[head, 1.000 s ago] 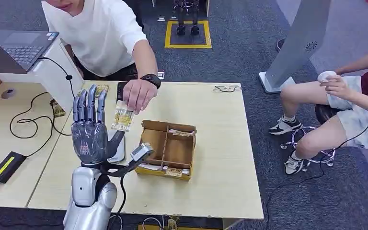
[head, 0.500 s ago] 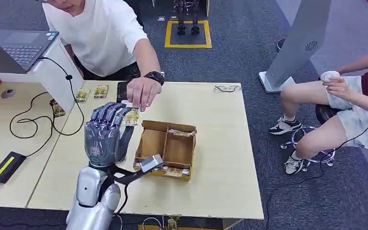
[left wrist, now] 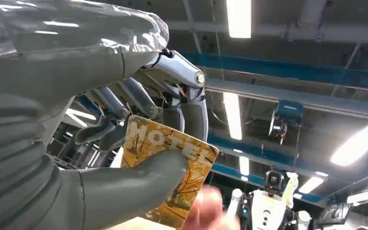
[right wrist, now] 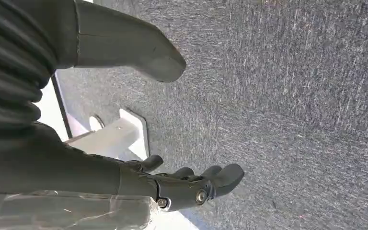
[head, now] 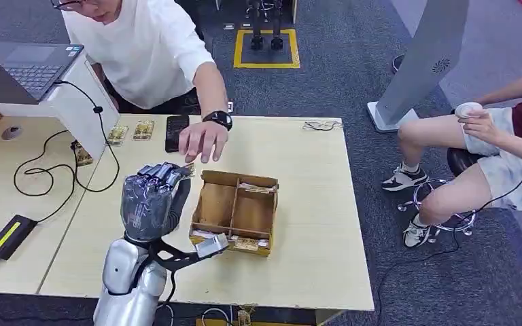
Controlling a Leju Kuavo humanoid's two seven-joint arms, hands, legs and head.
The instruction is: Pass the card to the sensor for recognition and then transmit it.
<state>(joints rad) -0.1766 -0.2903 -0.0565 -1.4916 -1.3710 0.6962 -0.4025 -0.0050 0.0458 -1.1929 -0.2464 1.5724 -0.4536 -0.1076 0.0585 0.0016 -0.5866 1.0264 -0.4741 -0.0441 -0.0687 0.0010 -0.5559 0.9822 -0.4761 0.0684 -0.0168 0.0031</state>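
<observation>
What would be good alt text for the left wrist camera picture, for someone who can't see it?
The robot's left hand holds a yellow-orange card printed with autumn trees and large pale letters, pinched between its grey thumb and darker fingers. A blurred person's hand shows just past the card's edge. Behind them are a ceiling with long strip lights and blue beams, and another robot standing in the distance.

The left arm [head: 126,285] is silver metal with a black cable running along it. The left robot hand [head: 151,199] has dark fingers under clear plastic film, a grey ribbed cover [left wrist: 14,182] and thick grey thumb [left wrist: 139,179].
</observation>
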